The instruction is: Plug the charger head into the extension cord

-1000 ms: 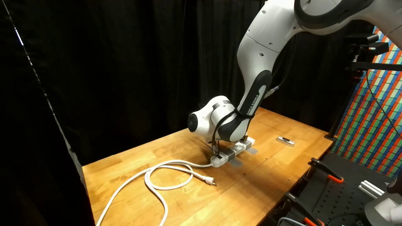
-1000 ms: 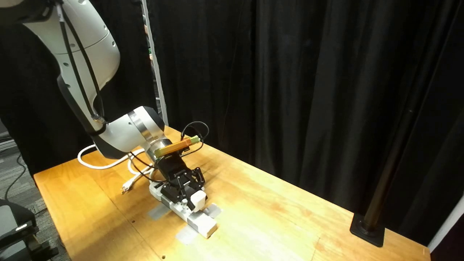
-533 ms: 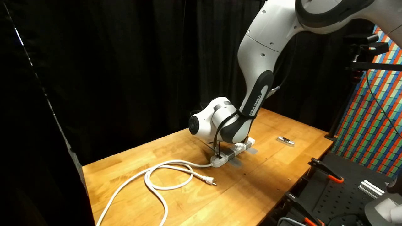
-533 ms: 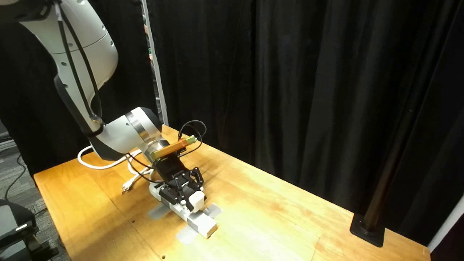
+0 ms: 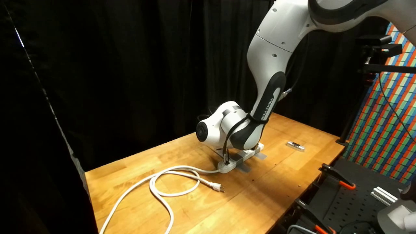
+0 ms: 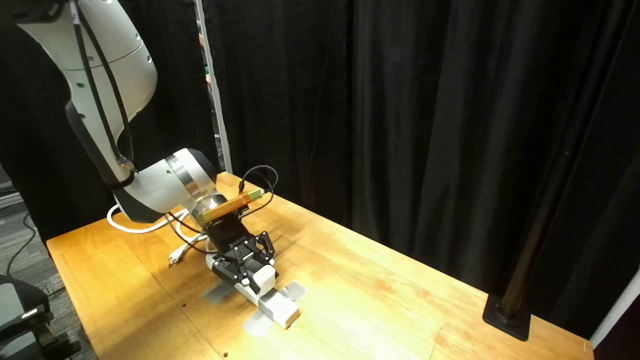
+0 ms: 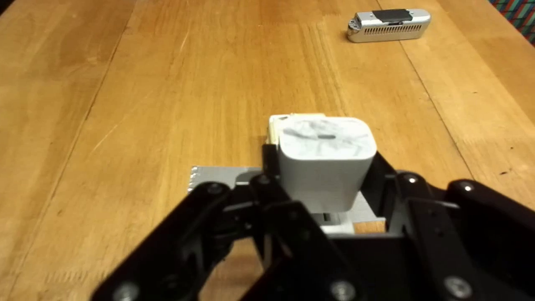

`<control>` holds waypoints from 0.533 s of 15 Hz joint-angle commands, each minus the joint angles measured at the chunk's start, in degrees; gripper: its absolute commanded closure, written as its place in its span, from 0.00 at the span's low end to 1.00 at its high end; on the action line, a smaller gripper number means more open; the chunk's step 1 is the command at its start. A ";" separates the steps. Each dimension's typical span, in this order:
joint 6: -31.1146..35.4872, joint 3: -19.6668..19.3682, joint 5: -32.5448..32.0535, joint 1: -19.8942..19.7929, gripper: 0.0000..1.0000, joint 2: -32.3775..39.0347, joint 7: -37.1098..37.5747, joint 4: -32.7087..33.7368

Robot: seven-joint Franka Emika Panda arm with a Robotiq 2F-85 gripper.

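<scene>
Black two-finger gripper (image 7: 324, 169) was clamped on the small white boxy charger head (image 7: 328, 182) | charger head was just above the elongated white extension cord (image 6: 279, 306), contact unclear | its white cable (image 5: 174, 195) lay looped on the brown wooden worktop (image 6: 375, 300) | slim silver-and-black bar (image 7: 388, 30) lay well apart

A slotted silver device (image 7: 388, 30) lies on the wooden surface (image 7: 188, 83), upper right in the wrist view. In an exterior view, a black pole (image 6: 529, 255) on a flat base (image 6: 517, 325) stands at the right, before dark curtains (image 6: 410, 140).
</scene>
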 commanded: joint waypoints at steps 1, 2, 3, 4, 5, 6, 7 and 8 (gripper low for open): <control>0.93 0.85 0.61 -0.44 0.77 -3.44 1.17 -4.18; 1.05 0.93 0.59 -0.49 0.77 -3.61 1.20 -4.53; 1.18 0.96 0.50 -0.48 0.77 -3.68 1.29 -4.75; 1.25 0.87 0.32 -0.39 0.77 -3.68 1.58 -4.77; 1.40 0.82 0.24 -0.39 0.77 -3.71 1.63 -4.84; 1.38 0.66 0.09 -0.24 0.77 -3.59 2.16 -4.63; 1.29 0.55 0.15 -0.13 0.77 -3.59 3.09 -4.44; 1.15 0.39 0.02 0.07 0.77 -3.63 4.33 -4.34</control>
